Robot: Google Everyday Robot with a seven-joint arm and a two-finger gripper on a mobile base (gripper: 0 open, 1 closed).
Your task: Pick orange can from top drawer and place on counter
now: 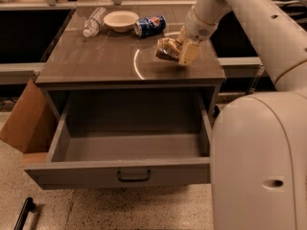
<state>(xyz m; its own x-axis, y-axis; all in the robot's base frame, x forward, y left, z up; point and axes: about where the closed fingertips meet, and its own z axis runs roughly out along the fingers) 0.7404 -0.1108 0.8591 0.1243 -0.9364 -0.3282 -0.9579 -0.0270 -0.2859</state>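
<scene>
The orange can (166,49) is a dented gold-orange and silver can on its side over the right part of the counter (96,61), close to the surface near the white arc. My gripper (178,51) is opening around the orange can, its cream fingers (188,53) on the can's right end. The white arm reaches in from the upper right. The top drawer (129,147) below the counter is pulled wide open, and its grey inside shows nothing in it. Its black handle (134,176) is on the front panel.
A blue Pepsi can (149,25) lies on its side at the counter's back, beside a white bowl (121,20) and a clear plastic bottle (93,21). A cardboard box (24,121) stands left of the drawer. The robot's white body (261,162) fills the lower right.
</scene>
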